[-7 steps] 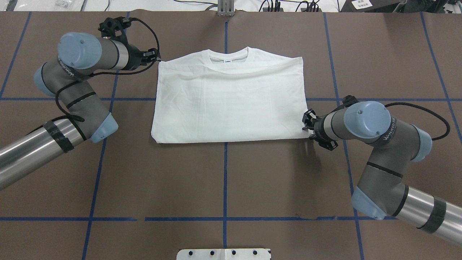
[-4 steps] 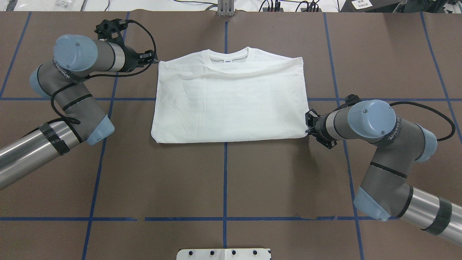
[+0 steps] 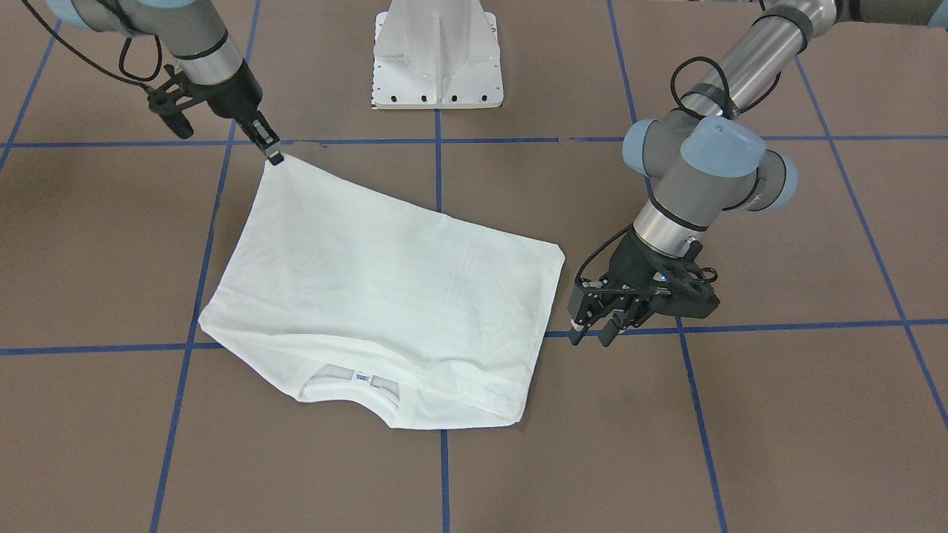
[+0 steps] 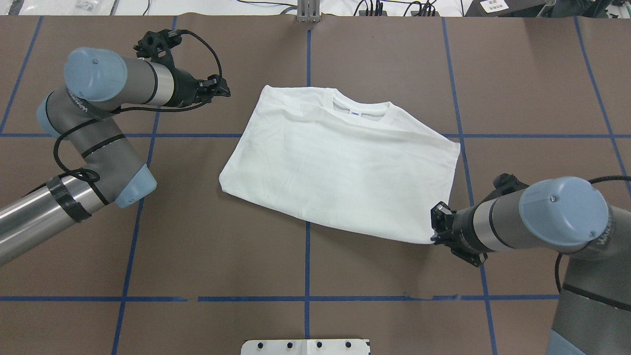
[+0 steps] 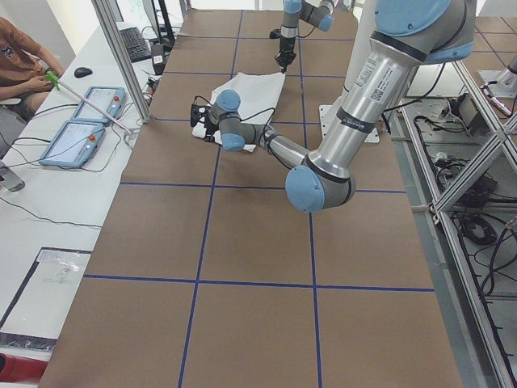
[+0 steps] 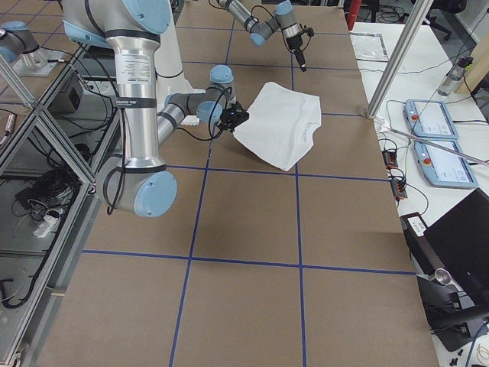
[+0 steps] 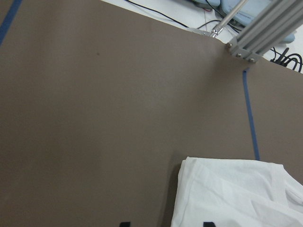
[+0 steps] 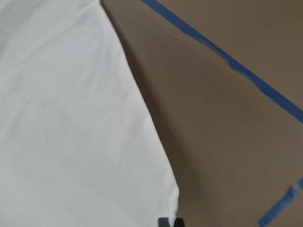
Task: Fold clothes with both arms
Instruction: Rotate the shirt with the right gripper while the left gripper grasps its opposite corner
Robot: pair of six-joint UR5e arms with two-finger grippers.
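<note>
Obs.: the white T-shirt (image 4: 345, 162) is lying on the brown worktop (image 4: 197, 256) as a rough rectangle, sleeves not showing, collar (image 4: 360, 106) and neck tag (image 4: 355, 114) at the far edge. The rectangle is sitting skewed to the blue tape lines (image 4: 306, 256), with its right side nearer the robot than its left.

Right hand (image 4: 436, 235): the fingers are closing tight on the near-right corner of the shirt. The wrist view is showing the fingertips together with the cloth tip between them. The cloth is running taut from that corner (it may be slightly raised there; the shadow under the edge suggests so, not certain).

Left hand (image 4: 223, 91): it is hovering beside the far-left corner, apart from the cloth, fingers spread and holding nothing.

Step, as judged: mid-fold. The first folds look done, and only one corner is being gripped, so the shirt is probably being positioned for the next fold.

Next move, as judged: a two-arm fold is calling for a second grip. The left hand would need to come in low and close on a left corner without bunching the layers. Both hands would then be carrying one edge across together, evenly, so the skew is not folded in.
</note>
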